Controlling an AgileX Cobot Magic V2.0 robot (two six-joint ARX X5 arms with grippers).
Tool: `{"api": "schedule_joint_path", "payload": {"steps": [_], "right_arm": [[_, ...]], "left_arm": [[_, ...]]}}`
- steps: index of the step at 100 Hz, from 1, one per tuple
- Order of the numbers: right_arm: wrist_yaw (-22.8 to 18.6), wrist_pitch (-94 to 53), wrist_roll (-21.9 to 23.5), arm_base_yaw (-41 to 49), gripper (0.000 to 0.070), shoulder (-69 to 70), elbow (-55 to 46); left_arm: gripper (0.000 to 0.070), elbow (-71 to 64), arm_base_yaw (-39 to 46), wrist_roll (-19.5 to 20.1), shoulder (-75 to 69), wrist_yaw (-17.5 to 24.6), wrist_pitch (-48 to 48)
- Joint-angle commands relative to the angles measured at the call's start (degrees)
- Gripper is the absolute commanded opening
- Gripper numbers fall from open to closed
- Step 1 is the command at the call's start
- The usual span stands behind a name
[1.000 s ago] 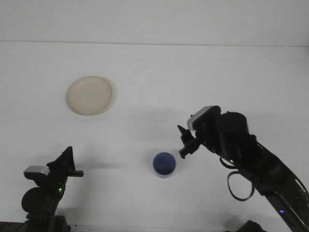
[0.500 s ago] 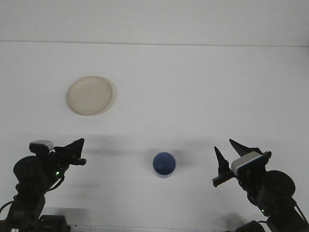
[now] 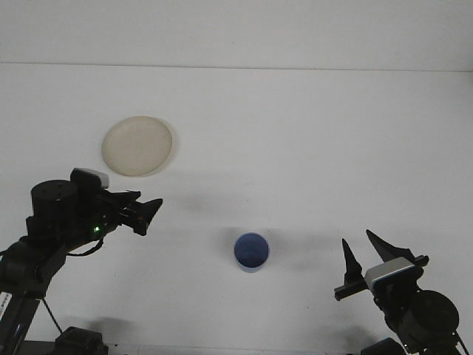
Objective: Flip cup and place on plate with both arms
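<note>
Now, cup: the blue cup (image 3: 252,252) stands mouth-up on the white counter (image 3: 310,133), between my two arms, touched by neither.
Plate: the cream plate (image 3: 137,146) lies well apart, up and to the left.
Left fingers (image 3: 150,211): pointing toward the cup; apart or together, I cannot tell.
Right fingers (image 3: 367,255): spread wide, holding nothing, low and to the right of the cup.
Risk: a smooth, light cup could tip or skid if I nudge its rim before closing; an off-centre pinch could drop it short of the plate.
</note>
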Motion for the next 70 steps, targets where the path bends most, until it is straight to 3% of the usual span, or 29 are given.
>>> {"api": "schedule_joint_path", "payload": {"steps": [1, 27, 70], "right_arm": [[0.0, 0.7, -0.2, 0.1, 0.0359, 0.2, 0.2], [0.0, 0.7, -0.2, 0.1, 0.0359, 0.2, 0.2], [0.0, 0.7, -0.2, 0.1, 0.0359, 0.2, 0.2]], "left_arm": [[0.055, 3.9, -2.2, 2.8, 2.9, 0.3, -3.1], [0.0548, 14.0, -14.2, 4.1, 14.8, -0.2, -10.2], [0.0548, 17.7, -31.6, 4.0, 30.0, -7.1, -10.9]]}}
